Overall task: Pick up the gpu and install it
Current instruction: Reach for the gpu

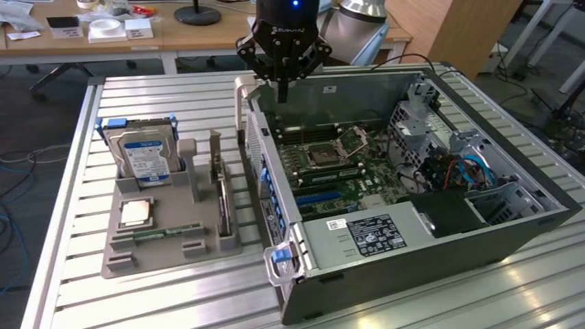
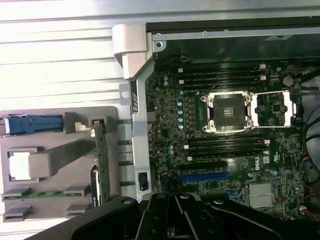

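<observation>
pincer (image 1: pixel 281 90) hung shut and empty over the case wall (image 1: pixel 256 137); gpu (image 1: pixel 223 205) stood, seemingly on edge, alongside it toward the exterior view's left

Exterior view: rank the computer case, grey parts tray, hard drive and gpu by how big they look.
1. computer case
2. grey parts tray
3. hard drive and gpu: unsure, since the gpu stands edge-on.

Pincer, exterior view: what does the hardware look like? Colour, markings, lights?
The pincer is matte black, built from angular jointed links, with pale lettering across its body. A blue light glows just above that. The arm joint behind has a silver-grey cap.
</observation>
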Controlling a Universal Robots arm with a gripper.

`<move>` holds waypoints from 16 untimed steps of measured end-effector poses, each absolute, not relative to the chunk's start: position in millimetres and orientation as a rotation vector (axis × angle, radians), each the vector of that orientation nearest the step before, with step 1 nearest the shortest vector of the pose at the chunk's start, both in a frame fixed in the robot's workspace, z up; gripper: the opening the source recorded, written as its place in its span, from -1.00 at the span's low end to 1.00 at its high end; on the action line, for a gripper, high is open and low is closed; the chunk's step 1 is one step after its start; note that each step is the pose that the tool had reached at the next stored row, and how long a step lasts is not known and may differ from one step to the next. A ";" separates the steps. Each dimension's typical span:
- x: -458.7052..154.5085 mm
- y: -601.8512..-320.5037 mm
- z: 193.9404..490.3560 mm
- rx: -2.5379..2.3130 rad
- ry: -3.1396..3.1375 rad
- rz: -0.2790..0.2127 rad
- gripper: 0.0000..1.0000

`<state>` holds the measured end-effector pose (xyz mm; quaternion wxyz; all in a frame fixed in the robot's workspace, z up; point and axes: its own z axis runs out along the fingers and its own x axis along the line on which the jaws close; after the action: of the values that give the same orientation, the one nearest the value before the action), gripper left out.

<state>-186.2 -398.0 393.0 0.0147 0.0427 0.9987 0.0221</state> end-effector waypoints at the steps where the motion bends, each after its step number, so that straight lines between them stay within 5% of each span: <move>1: -187.2 -398.0 393.0 0.133 3.108 0.069 -0.79; 16: -203.1 -397.5 393.0 0.138 3.107 0.069 -0.79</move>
<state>-203.1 -397.5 393.0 0.0155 0.0444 0.9986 0.0221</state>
